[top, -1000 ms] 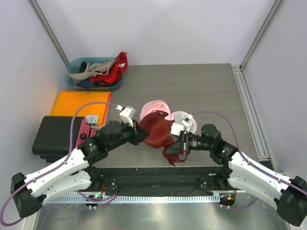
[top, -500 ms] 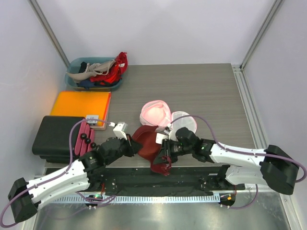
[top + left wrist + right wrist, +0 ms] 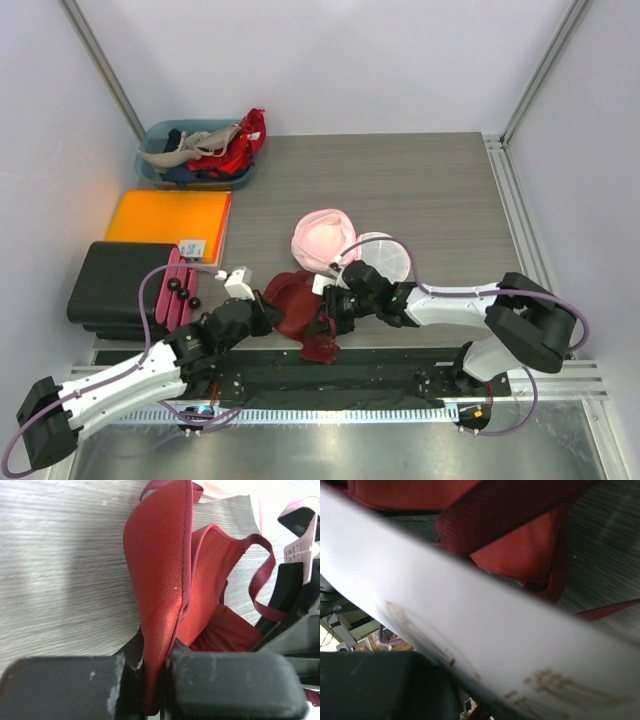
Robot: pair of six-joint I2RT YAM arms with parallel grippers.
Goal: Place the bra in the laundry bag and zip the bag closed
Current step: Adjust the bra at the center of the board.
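The dark red bra (image 3: 296,312) is bunched near the table's front edge, between my two grippers. My left gripper (image 3: 268,319) is shut on one cup edge. In the left wrist view the red cup (image 3: 160,580) is pinched between the jaws of that gripper (image 3: 162,682). My right gripper (image 3: 328,306) presses into the bra's right side and is partly open. A blurred white label (image 3: 495,630) covers its fingers in the right wrist view, with red cloth (image 3: 520,555) behind. The laundry bag (image 3: 322,238) lies open just beyond, its white mesh half (image 3: 388,258) to the right.
A teal bin (image 3: 152,135) of clothes stands at the back left. An orange folder (image 3: 170,218) and a black case (image 3: 112,285) with a pink object (image 3: 178,282) lie along the left side. A metal rail (image 3: 520,220) runs down the right edge.
Both grippers have pulled the bra toward the near edge and to the left, away from the bag. The right arm has moved slightly left. The bra is more bunched.
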